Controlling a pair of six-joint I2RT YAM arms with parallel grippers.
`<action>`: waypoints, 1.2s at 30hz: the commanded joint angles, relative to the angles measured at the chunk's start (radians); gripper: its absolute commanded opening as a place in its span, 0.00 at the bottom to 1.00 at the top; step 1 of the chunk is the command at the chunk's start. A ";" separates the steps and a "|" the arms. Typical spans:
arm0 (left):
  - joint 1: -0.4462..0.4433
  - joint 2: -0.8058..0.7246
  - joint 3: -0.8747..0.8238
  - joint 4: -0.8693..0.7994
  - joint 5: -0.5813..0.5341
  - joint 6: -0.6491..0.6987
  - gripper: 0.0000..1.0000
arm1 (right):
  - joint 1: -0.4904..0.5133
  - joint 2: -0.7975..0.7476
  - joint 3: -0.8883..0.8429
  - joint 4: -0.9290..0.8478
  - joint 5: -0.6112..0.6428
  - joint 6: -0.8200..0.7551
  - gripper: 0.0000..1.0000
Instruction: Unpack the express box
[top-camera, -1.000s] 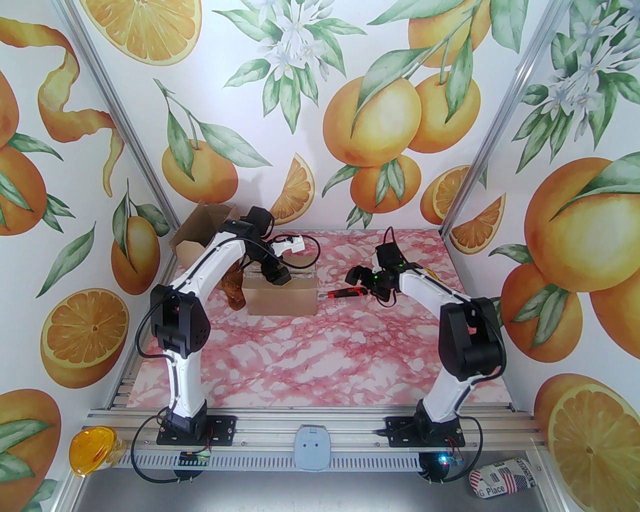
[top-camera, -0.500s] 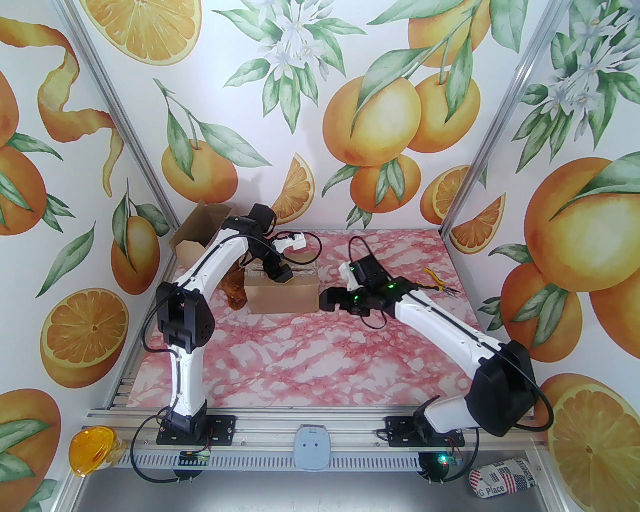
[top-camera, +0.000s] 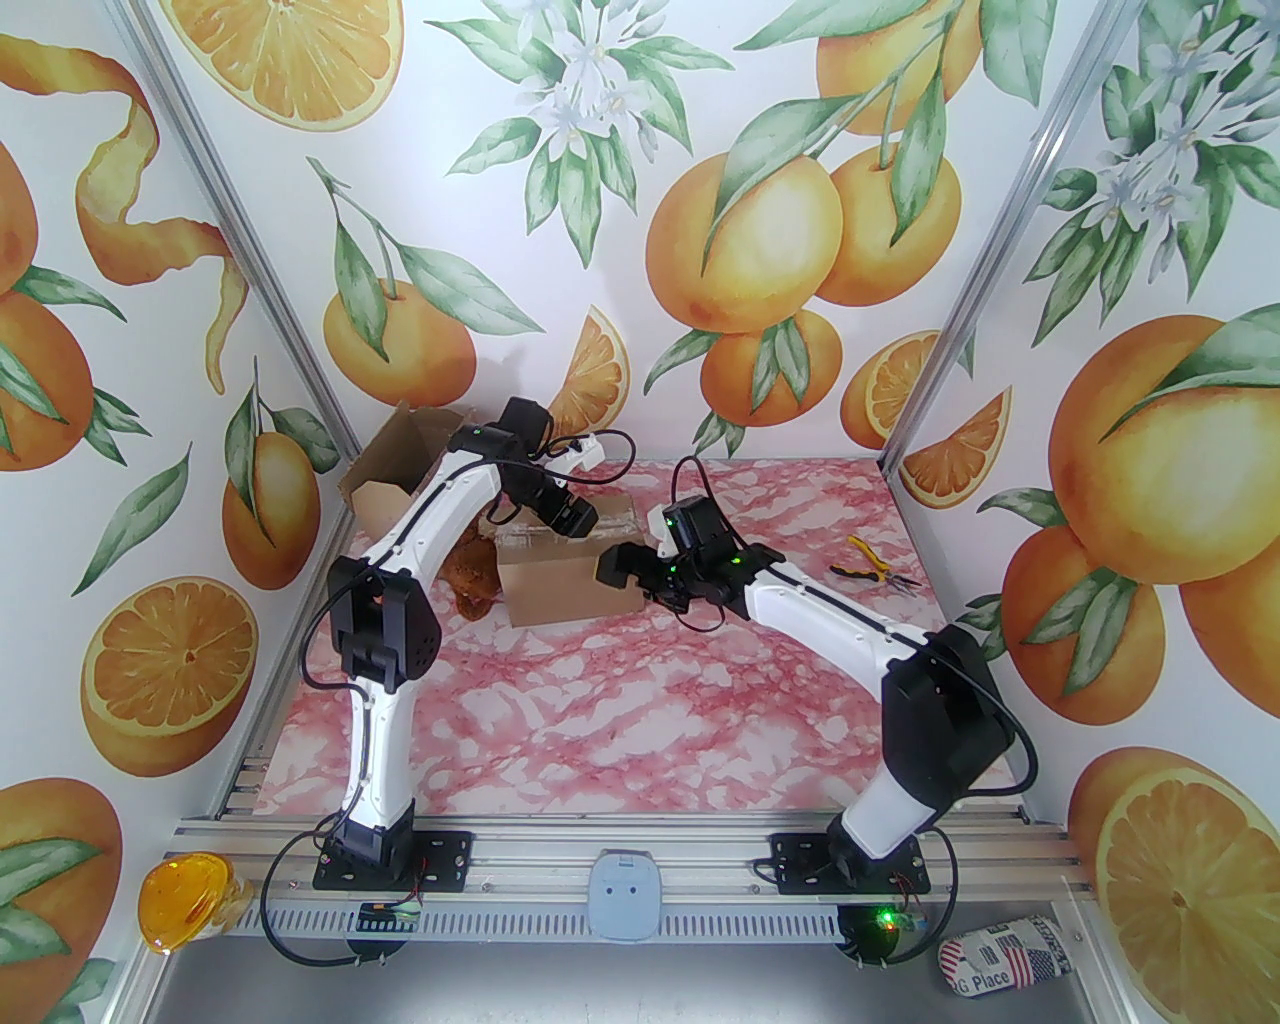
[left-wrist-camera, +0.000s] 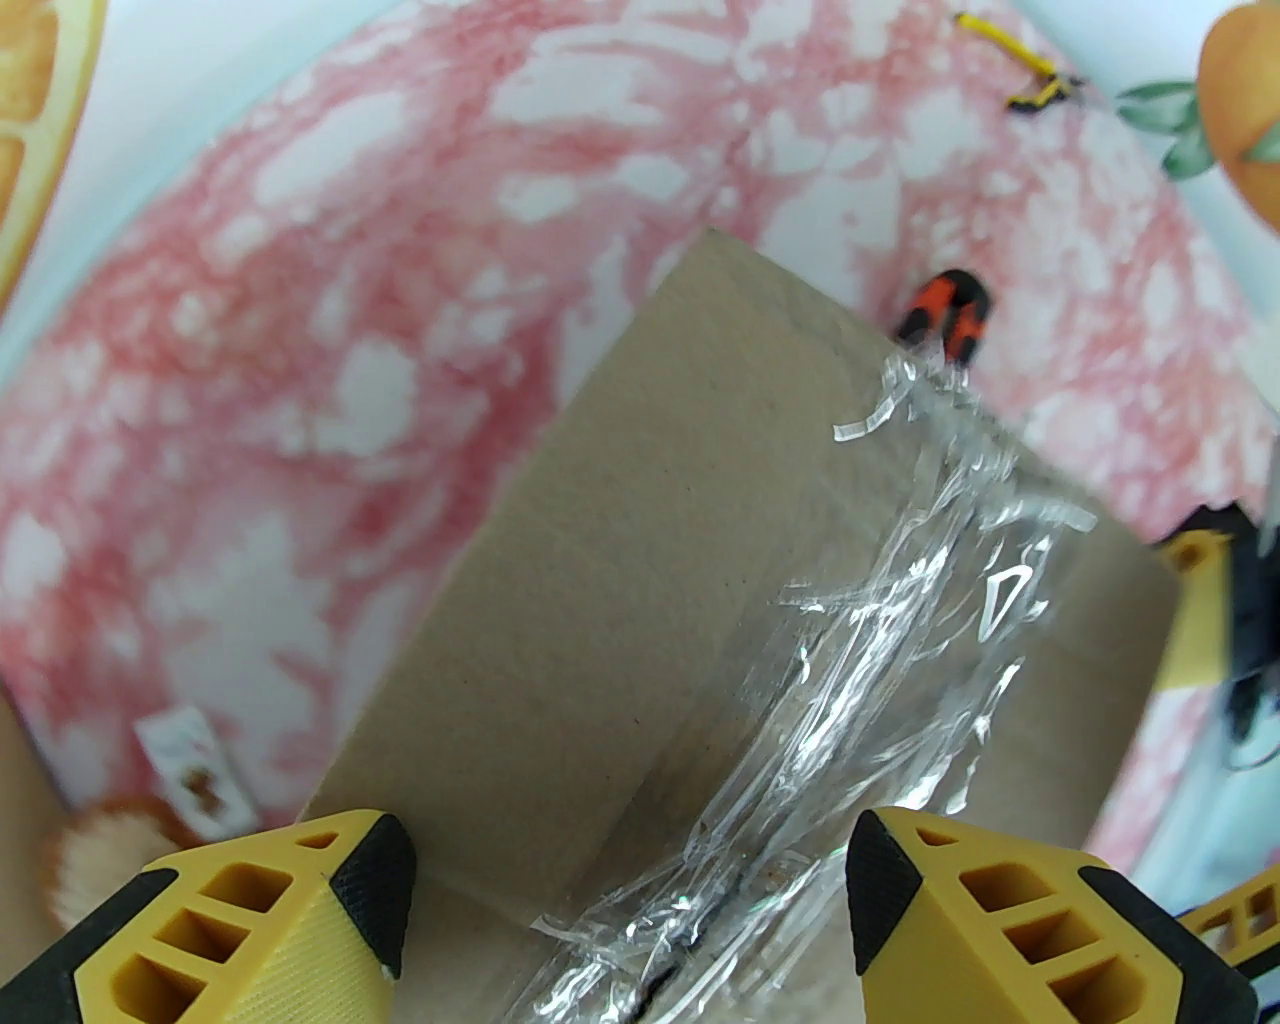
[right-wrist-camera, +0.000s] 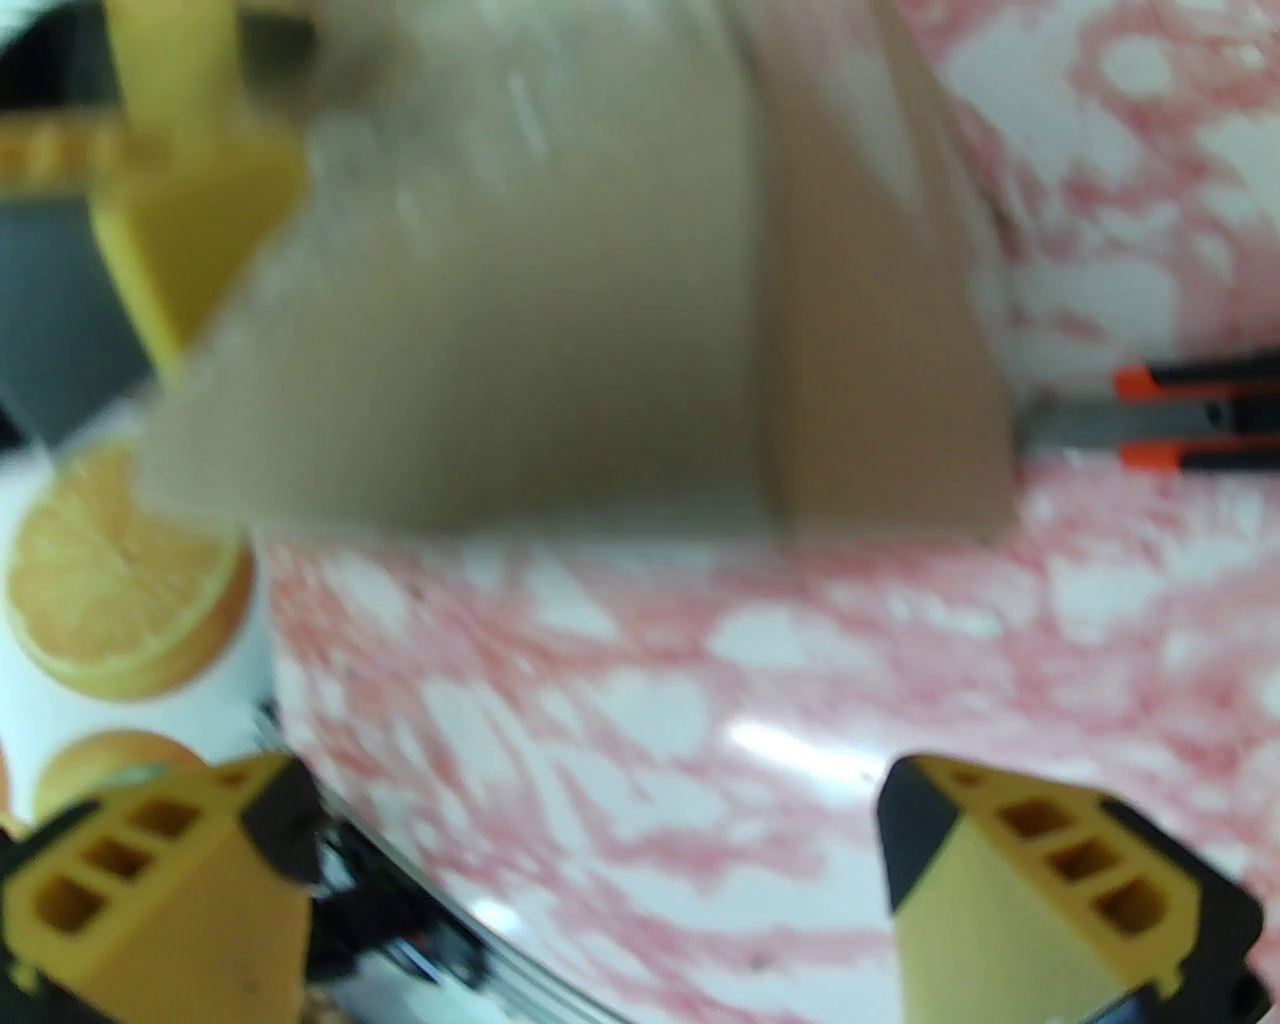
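The express box is a brown carton with crumpled clear tape along its top seam, standing at the back left of the table. My left gripper hovers over its top, jaws open wide, the taped seam lying between the yellow fingers. My right gripper is open at the box's right end. In the right wrist view the blurred box sits a little ahead of that gripper, with bare table between the fingers.
A red and black utility knife lies on the table just past the box's right end. Yellow pliers lie at the right rear. An open carton and a brown furry item sit left of the box.
My right arm swung left from the knife to the box's right end. The box has turned slightly. My left gripper shifted right over the top and its jaws narrowed a little.
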 joint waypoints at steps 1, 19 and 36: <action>-0.029 0.083 -0.135 -0.212 0.080 -0.192 0.73 | -0.006 0.063 0.020 0.180 0.012 0.154 0.99; -0.013 -0.219 -0.116 -0.065 0.017 -0.439 0.85 | -0.085 0.289 0.404 -0.174 0.044 -0.094 0.91; -0.062 -0.249 -0.316 -0.148 -0.431 -0.341 0.88 | 0.057 0.229 0.366 -0.299 0.251 -0.163 0.93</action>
